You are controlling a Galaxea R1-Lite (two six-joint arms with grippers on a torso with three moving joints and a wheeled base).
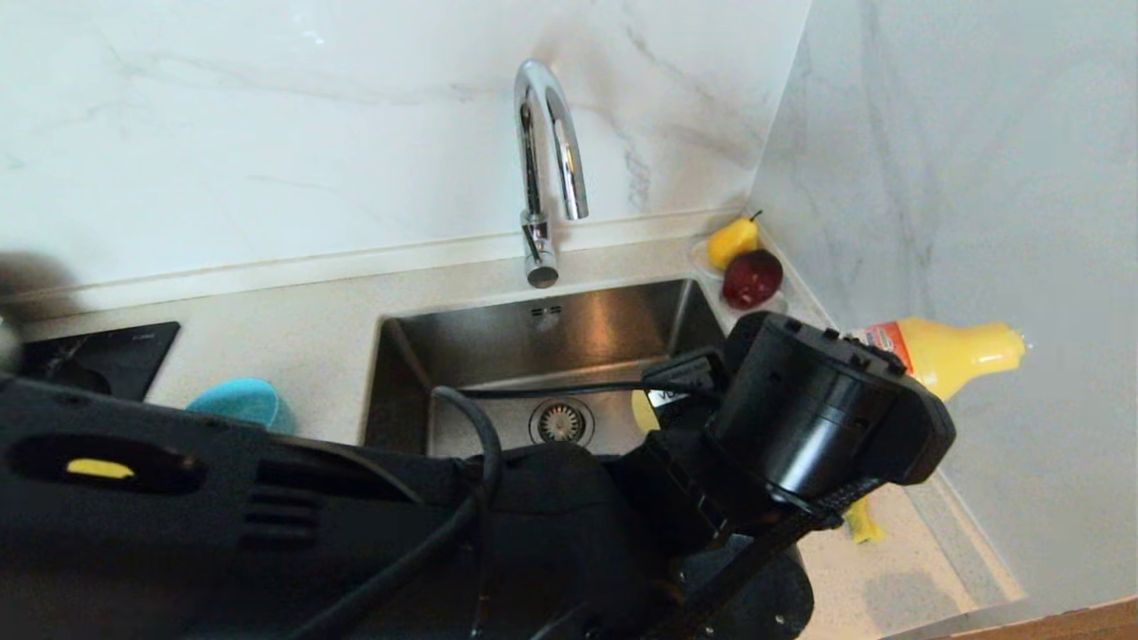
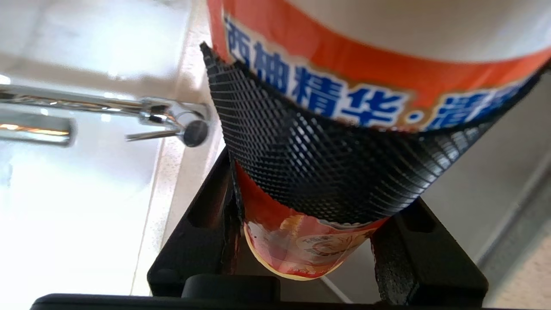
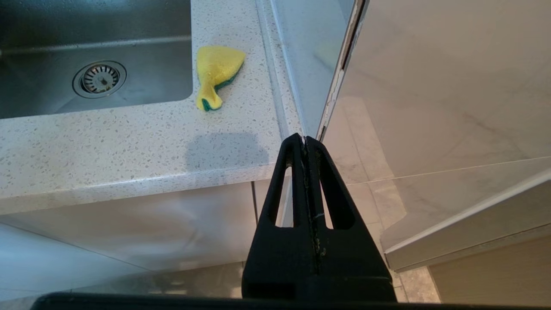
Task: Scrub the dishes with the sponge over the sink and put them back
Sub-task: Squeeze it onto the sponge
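- One risk stood out in the head view: the left gripper [image 1: 876, 391] held a yellow bottle [image 1: 951, 356] tipped sideways by the sink [image 1: 533, 356]; it could slip or spill.
- Left wrist: its pads [image 2: 318, 168] clamped the bottle's label.
- Right wrist: the right gripper [image 3: 304, 144] hung closed, empty, off the speckled counter [image 3: 129, 150]; the sponge [image 3: 217, 71] lay beside the sink. A blue bowl [image 1: 242, 402], probably, a yellow pear and a red fruit showed in the head view.

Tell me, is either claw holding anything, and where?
The left gripper clamps the yellow detergent bottle around its labelled body. The right gripper is shut and empty.

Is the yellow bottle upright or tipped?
Tipped: the yellow plastic detergent bottle lies about level in the left pincer, neck toward the wall.
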